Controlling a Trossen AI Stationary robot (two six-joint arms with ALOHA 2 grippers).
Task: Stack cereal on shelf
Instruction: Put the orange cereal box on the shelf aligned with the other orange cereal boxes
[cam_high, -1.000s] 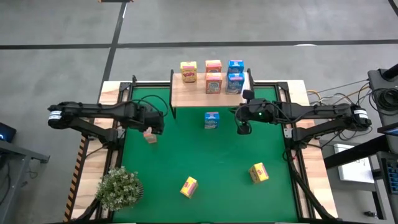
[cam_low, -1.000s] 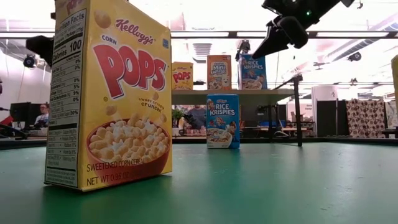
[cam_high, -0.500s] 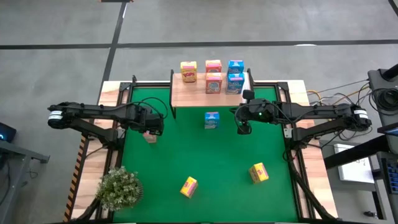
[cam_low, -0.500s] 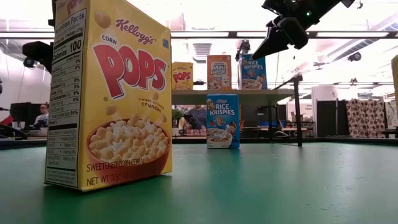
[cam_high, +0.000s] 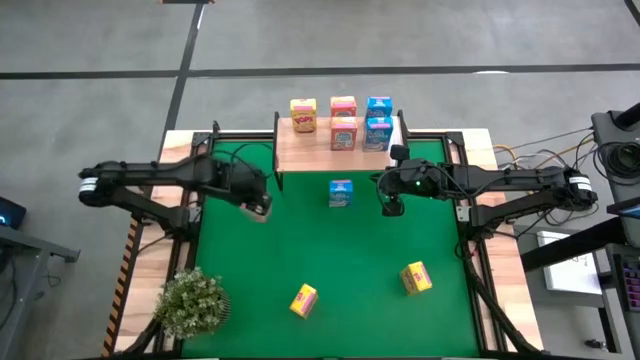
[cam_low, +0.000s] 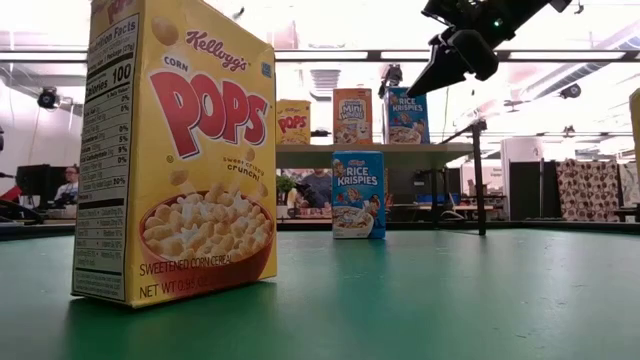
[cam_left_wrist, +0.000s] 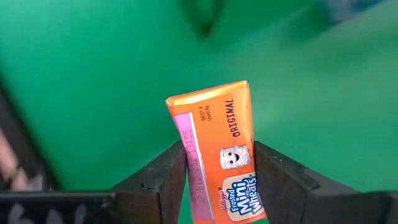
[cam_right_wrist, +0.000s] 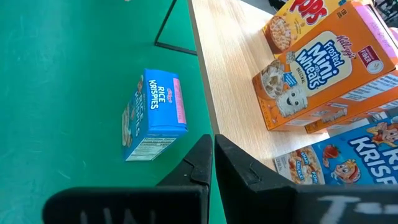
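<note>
While the left claw (cam_left_wrist: 217, 180) hangs above the left side of the green mat (cam_high: 340, 260) on the desk, its two dark fingers (cam_left_wrist: 158, 180) are clamped on the broad faces of one orange-pink Frosted Mini Wheats cardboard mini box (cam_left_wrist: 221, 155), lifted clear of the mat.

On the low light-wood plank shelf (cam_high: 310, 150) with thin black legs, at the mat's far edge, five mini cereal boxes show from above: one yellow Corn Pops box (cam_high: 303, 115), two orange-pink boxes (cam_high: 343, 125) one behind the other, and two blue Rice Krispies boxes (cam_high: 378, 125) likewise.

One more blue box (cam_high: 340, 193) stands upright on the mat just in front of the shelf.

Two yellow boxes sit well apart near the mat's front: one (cam_high: 303, 299) near the middle, one (cam_high: 416, 278) to the right.

That makes nine boxes seen.

Beside the lone blue box, the right claw (cam_high: 392, 207) hovers with fingers pressed together, holding nothing.

One bushy green potted plant (cam_high: 190, 302) stands at the front left corner.
</note>
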